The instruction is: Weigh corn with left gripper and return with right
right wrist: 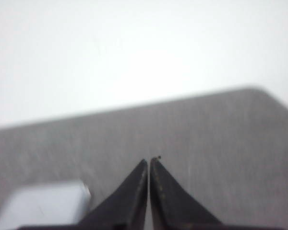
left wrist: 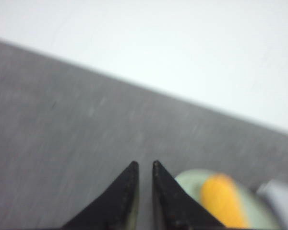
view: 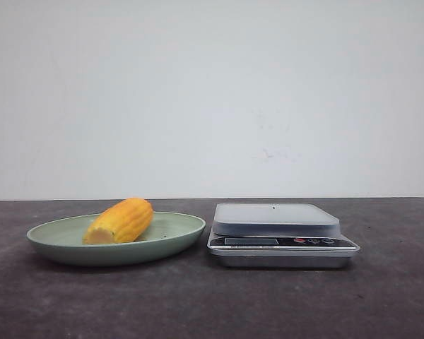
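Observation:
The corn point(view: 120, 220), a short yellow-orange cob, lies on a pale green plate point(view: 180, 236) on the left of the table. A silver digital scale point(view: 279, 233) stands just right of the plate, its platform bare. Neither gripper shows in the front view. In the left wrist view my left gripper point(left wrist: 144, 164) is empty, its jaws a narrow gap apart, above the table beside the plate point(left wrist: 188, 179) and corn point(left wrist: 223, 199). In the right wrist view my right gripper point(right wrist: 149, 159) is shut and empty over the table, with the scale point(right wrist: 43, 203) off to one side.
The table point(view: 212, 304) is dark grey with a white wall point(view: 212, 99) behind it. A corner of the scale point(left wrist: 283, 196) shows past the plate in the left wrist view.

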You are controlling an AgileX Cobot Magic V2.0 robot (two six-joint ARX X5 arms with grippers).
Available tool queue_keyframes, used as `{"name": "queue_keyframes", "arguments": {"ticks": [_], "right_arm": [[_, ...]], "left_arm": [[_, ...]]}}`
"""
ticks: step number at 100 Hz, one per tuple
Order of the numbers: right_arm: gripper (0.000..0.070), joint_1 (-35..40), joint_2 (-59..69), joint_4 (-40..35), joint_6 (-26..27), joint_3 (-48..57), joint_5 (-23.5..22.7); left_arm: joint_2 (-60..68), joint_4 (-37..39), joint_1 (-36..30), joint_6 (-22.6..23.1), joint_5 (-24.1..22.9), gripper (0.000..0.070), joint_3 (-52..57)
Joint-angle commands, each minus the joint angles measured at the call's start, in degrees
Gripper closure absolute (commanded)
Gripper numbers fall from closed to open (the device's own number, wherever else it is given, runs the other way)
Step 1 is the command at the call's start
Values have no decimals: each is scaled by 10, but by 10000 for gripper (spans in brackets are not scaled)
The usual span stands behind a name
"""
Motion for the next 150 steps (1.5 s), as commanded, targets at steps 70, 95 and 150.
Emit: {"name": "queue_keyframes", "arguments": {"ticks": [70,95,150], "right_arm": [[218,60,281,-170,19,345,-124],[218,69,281,-200,9,345,-124],[218,69,281,-200,5,345,-123]], "left_arm": [[501,-120,-188,65,33,270,434],[690,-95,-232,52,4,269,434],[868,-74,-268,43,-55,269,434]]}}
